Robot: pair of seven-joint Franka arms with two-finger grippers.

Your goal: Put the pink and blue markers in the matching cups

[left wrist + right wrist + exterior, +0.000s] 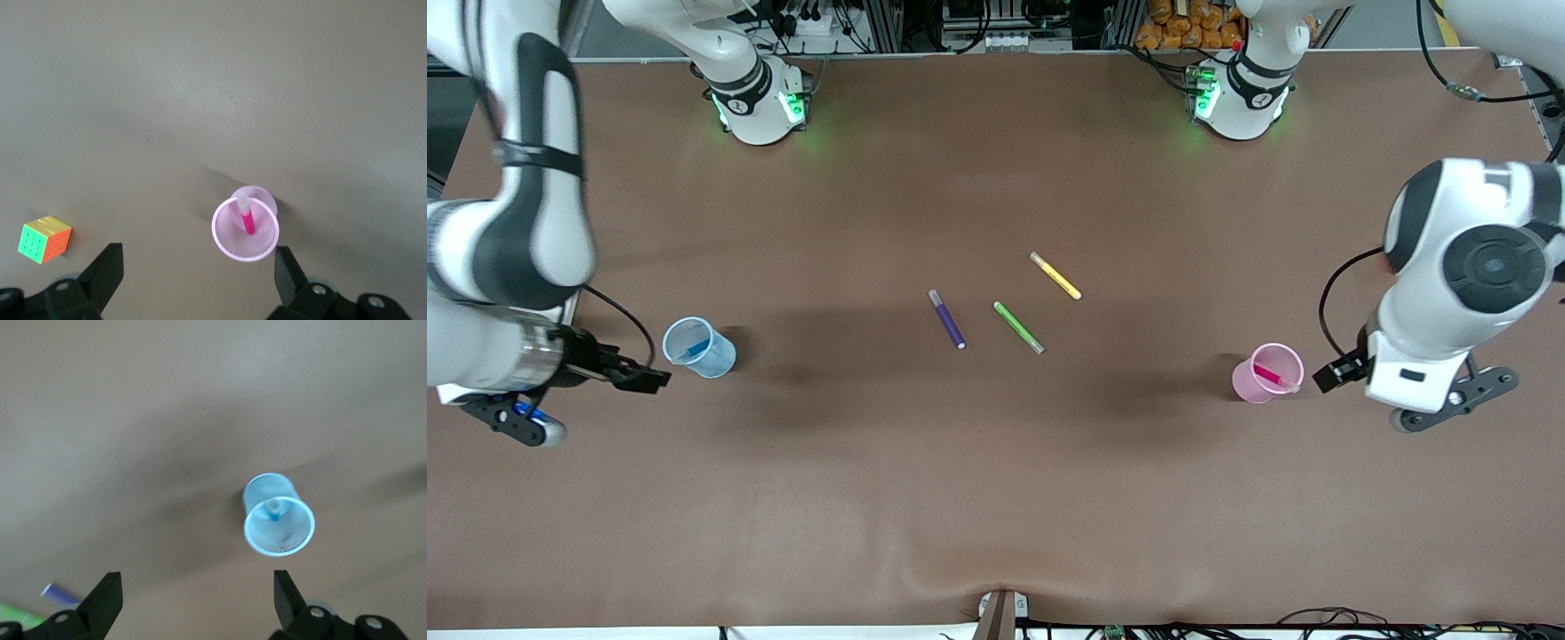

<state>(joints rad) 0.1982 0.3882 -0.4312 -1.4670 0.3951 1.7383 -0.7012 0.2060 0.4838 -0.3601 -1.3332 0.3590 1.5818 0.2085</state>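
The light blue mesh cup (699, 348) stands toward the right arm's end of the table with the blue marker (694, 349) leaning inside it. The cup (279, 523) and marker (273, 510) also show in the right wrist view. My right gripper (640, 379) is open and empty, over the table beside this cup (197, 597). The pale pink cup (1267, 373) stands toward the left arm's end and holds the pink marker (1276, 377). Both show in the left wrist view, the cup (245, 231) and the marker (247, 218). My left gripper (1332, 375) is open and empty beside it (199, 273).
A dark purple pen (947, 319), a green pen (1019, 327) and a yellow pen (1056, 276) lie loose at the middle of the table. A coloured puzzle cube (45, 239) sits on the table near the left gripper, seen only in the left wrist view.
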